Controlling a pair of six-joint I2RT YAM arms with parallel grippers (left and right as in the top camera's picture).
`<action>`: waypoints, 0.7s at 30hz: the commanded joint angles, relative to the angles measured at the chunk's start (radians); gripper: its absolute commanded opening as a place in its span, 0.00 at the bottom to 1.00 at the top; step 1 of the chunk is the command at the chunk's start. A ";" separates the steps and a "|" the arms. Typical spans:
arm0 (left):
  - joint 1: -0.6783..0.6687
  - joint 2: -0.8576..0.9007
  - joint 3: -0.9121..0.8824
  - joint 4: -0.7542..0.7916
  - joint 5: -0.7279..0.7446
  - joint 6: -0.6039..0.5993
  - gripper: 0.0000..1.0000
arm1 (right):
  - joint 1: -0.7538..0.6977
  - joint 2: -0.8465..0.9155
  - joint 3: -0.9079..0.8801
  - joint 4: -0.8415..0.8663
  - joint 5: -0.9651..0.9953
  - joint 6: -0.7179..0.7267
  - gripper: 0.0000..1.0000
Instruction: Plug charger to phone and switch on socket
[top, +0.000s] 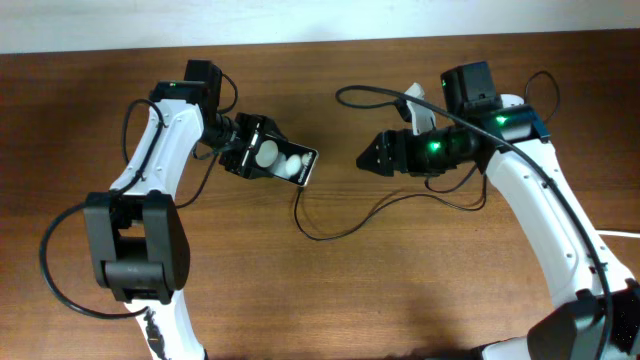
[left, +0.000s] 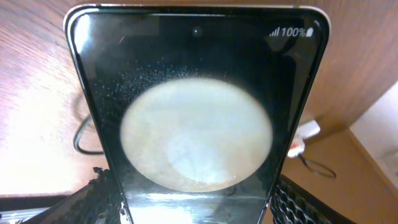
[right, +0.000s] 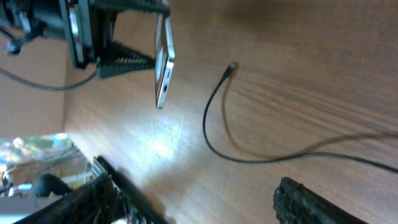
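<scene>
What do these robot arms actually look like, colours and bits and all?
Both the left arm and right arm have white tube-like links joined by chunky black joint blocks, with thin black cables looping alongside. The right arm shows small green lights. The left gripper and right gripper are black; the right one's fingers have ridged, grippy pads.

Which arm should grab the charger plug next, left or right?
Right. The left end effector is shut on the phone, holding it off the table. The right end effector is open and empty, and the charger's plug tip lies loose on the table in its wrist view.
</scene>
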 joint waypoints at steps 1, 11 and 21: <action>-0.003 0.001 0.029 -0.005 -0.050 -0.050 0.00 | 0.008 0.009 -0.017 0.080 0.019 0.104 0.81; -0.086 0.001 0.029 -0.003 -0.126 -0.164 0.00 | 0.008 0.009 -0.384 0.640 -0.109 0.434 0.73; -0.125 0.001 0.029 0.000 -0.095 -0.225 0.00 | 0.160 0.009 -0.447 0.791 0.104 0.676 0.69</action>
